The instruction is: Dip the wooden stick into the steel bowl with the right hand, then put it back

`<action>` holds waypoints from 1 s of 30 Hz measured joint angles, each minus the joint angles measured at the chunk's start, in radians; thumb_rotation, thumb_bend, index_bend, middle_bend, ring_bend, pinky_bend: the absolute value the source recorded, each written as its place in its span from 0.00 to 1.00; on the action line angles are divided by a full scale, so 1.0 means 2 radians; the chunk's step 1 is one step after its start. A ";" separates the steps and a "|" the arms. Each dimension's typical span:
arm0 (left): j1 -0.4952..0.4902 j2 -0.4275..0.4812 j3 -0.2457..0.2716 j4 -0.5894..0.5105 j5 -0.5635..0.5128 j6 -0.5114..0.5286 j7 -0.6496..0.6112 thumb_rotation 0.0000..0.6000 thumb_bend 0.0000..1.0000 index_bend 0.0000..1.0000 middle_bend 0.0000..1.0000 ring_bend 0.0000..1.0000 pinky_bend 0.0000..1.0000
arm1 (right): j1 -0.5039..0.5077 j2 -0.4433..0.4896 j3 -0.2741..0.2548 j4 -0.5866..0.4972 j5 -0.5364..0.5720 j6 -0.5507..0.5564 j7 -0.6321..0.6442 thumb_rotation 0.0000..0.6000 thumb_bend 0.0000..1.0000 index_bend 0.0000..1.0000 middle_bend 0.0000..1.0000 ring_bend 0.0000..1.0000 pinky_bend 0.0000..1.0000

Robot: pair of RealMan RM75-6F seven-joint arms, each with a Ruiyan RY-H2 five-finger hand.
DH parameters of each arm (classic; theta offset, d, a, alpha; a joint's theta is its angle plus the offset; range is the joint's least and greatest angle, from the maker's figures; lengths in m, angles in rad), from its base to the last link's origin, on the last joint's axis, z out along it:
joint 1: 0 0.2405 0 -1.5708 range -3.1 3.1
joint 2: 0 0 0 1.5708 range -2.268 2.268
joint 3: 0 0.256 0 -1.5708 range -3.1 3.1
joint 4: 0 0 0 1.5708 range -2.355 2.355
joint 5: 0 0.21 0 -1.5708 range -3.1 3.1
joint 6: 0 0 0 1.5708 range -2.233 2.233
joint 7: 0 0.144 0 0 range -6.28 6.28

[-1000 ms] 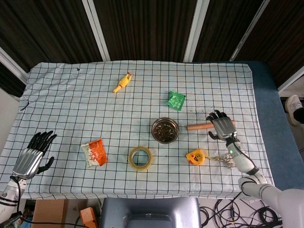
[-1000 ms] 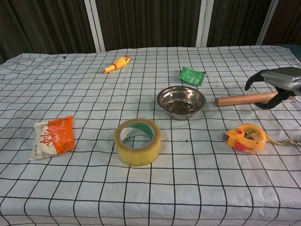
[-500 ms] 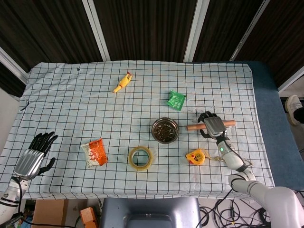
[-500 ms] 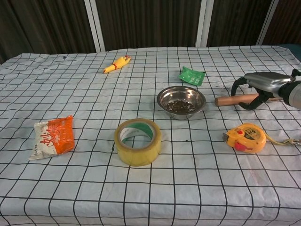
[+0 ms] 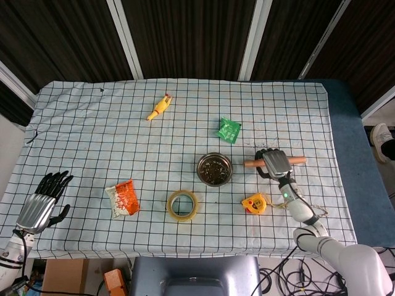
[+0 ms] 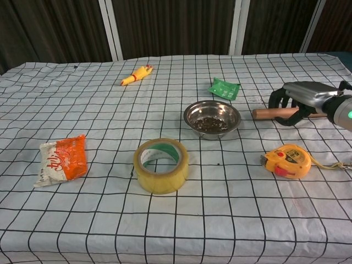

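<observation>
— Wooden stick (image 5: 274,162): how much of it shows?
— Only its two ends. The right hand (image 5: 271,163) lies over the middle, fingers curled down around it, so the hand holds the stick on the worktop (image 5: 92,142), just right of the steel bowl (image 5: 215,169). In the chest view the far end is hidden behind the hand.

— Going left to right, what else is hard to make out?
— The left hand (image 5: 42,203) sits at the near left edge, fingers spread and holding nothing; the chest view does not show it. Then an orange snack packet (image 5: 121,198), whose print is too small to read, a yellow toy chicken (image 5: 159,106) farther back, a roll of yellow tape (image 5: 183,205), the bowl with dark bits inside that I cannot identify, a green sachet (image 5: 228,129) behind it, and a yellow tape measure (image 5: 254,203) near the right forearm.

— And the surface and room?
— A white cloth with a black grid covers the worktop; dark slatted panels with pale uprights stand behind.

— Which way does the stick lie?
— Its long axis runs left to right, flat on the cloth, the left end pointing at the bowl but apart from it.
</observation>
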 measured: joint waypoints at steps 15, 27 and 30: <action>0.002 0.000 -0.003 -0.001 0.004 0.000 0.003 1.00 0.42 0.00 0.00 0.00 0.05 | -0.025 0.023 0.050 -0.065 -0.002 0.108 0.202 1.00 0.42 0.81 0.51 0.46 0.49; 0.000 0.000 -0.004 -0.009 0.006 -0.006 0.015 1.00 0.43 0.00 0.00 0.00 0.05 | -0.059 0.036 0.120 -0.126 0.049 0.116 0.469 1.00 0.42 0.81 0.51 0.46 0.49; 0.000 0.003 -0.004 -0.012 0.005 -0.009 0.018 1.00 0.43 0.00 0.00 0.00 0.05 | -0.064 0.033 0.128 -0.121 0.054 0.102 0.545 1.00 0.42 0.80 0.51 0.46 0.49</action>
